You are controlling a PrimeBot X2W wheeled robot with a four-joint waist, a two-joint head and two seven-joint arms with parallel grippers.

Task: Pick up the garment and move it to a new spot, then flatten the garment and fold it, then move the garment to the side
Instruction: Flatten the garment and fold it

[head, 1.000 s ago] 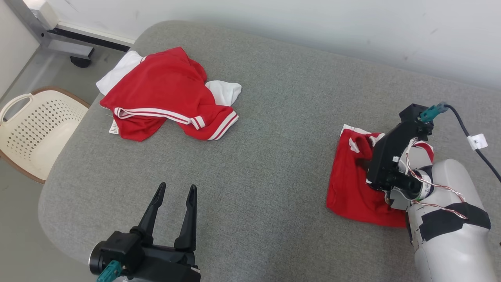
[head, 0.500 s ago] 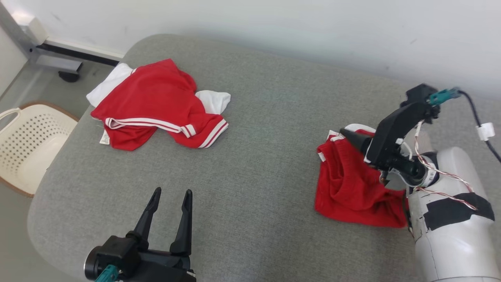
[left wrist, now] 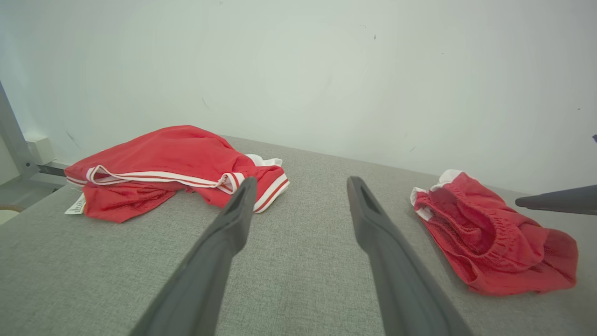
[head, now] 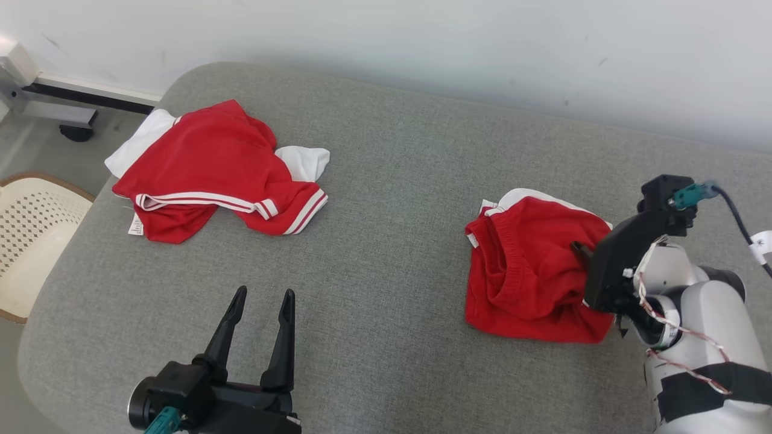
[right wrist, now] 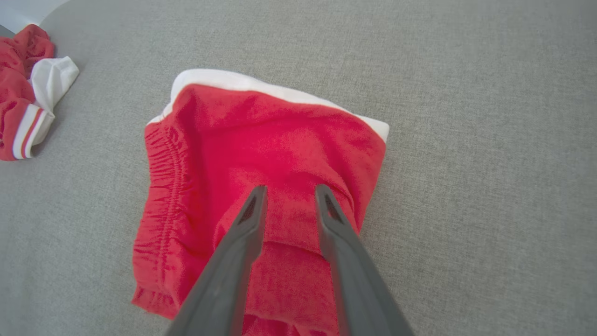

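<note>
The left pincer [head: 264,292] and right pincer [right wrist: 290,188] had long tapering dark fingers [left wrist: 210,261] on black housings [head: 621,259] with teal connectors [head: 687,196], while the right's pale forearm [head: 711,313] carried a black tape band [head: 711,395], twisted red-and-white wires [head: 675,328] and a black cable [head: 733,211] with a white tag [head: 761,241].

**Partly seen**

The basket [head: 30,241] runs off the head view's left edge. The label [head: 135,225] on the shirt [head: 205,169] is too small to read, and folds cover part of each sleeve. The right gripper [head: 579,248] hides most of its fingers behind its own body.
</note>
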